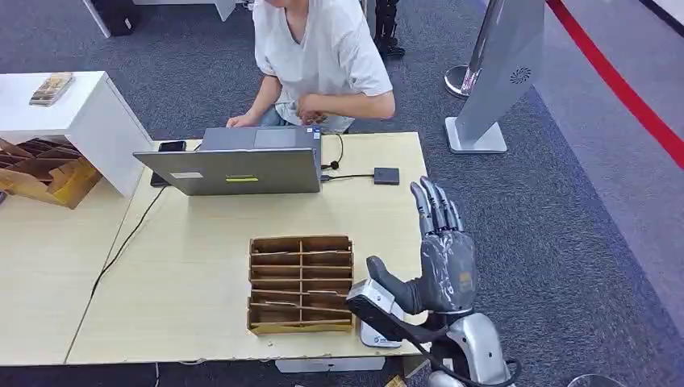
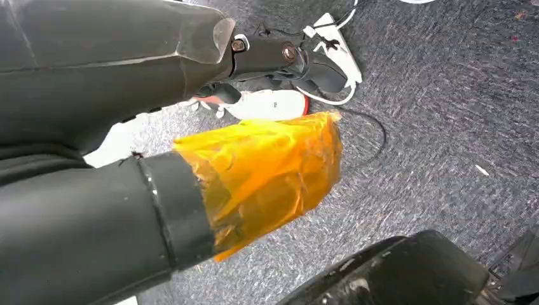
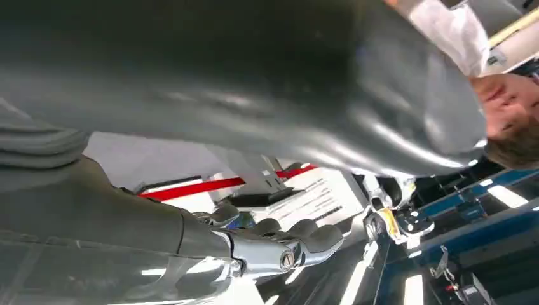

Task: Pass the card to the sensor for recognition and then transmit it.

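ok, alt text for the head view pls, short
The robot's right hand is raised over the near right corner of a wooden table, fingers straight and apart, holding nothing, beside a slotted card box. Beyond the box, a seated person works at a laptop, with a small dark sensor cabled to it.

The person's (image 1: pixel 323 64) head is cut off by the head view's top edge; the right hand (image 1: pixel 440 258) stands over the table's (image 1: pixel 202 282) near right corner and hides part of a white device (image 1: pixel 379 332) there; whether any card lies in the wooden divider tray (image 1: pixel 300 284) is too small to tell; the right wrist view is blurred by the hand's grey cover (image 3: pixel 254 82)
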Robot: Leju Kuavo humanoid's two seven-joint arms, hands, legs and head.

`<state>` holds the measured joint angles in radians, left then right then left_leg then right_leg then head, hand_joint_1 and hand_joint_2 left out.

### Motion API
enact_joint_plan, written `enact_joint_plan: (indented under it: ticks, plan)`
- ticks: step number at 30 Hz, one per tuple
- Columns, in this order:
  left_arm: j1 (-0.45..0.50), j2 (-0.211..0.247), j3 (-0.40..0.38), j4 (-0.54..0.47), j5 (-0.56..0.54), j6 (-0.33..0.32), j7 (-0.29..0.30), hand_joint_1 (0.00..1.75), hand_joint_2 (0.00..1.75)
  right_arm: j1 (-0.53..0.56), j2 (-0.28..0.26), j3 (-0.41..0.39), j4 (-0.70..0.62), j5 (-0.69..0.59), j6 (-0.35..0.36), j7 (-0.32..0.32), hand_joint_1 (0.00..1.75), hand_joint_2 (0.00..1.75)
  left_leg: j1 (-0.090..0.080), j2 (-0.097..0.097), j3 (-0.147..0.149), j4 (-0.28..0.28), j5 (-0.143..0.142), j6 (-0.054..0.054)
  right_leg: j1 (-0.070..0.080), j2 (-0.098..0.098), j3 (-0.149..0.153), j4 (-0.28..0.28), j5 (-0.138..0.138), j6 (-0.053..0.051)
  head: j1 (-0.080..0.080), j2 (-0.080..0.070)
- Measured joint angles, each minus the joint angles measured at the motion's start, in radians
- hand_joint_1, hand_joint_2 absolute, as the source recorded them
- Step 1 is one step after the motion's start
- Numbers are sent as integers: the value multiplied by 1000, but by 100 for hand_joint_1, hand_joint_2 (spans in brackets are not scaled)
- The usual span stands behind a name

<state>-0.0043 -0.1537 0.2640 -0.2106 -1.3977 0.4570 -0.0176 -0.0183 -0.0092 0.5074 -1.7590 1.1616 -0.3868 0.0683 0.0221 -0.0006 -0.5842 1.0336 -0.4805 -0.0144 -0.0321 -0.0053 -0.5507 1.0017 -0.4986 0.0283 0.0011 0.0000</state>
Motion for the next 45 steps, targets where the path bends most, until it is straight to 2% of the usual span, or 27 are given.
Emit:
enact_joint_plan:
  ticks: [9, 28, 29, 45]
  plan:
    - [0, 0, 2, 0, 2, 0, 3, 0, 0, 26, 0, 47, -20, -19, -13, -31, 0, 0, 0, 0, 0, 0, 0, 0, 0, 0, 0, 0, 0, 0, 0, 0]
    - [-1, -2, 7, 0, 0, 0, 3, 0, 0, 38, 0, 119, -14, -41, -16, -52, 0, 0, 0, 0, 0, 0, 0, 0, 0, 0, 0, 0, 0, 0, 0, 0]
    - [-1, -2, 7, 0, 0, 0, 3, 0, 0, 37, 0, 123, -9, -44, -16, -53, 0, 175, 0, 0, 0, 0, 0, 0, 0, 0, 0, 0, 0, 0, 0, 0]
    - [-6, -2, 7, 0, -10, -9, 5, 0, 0, 16, 0, 156, 107, -72, -16, -58, 0, 175, 0, 0, 0, 0, 0, 0, 0, 0, 0, 0, 0, 0, 0, 0]
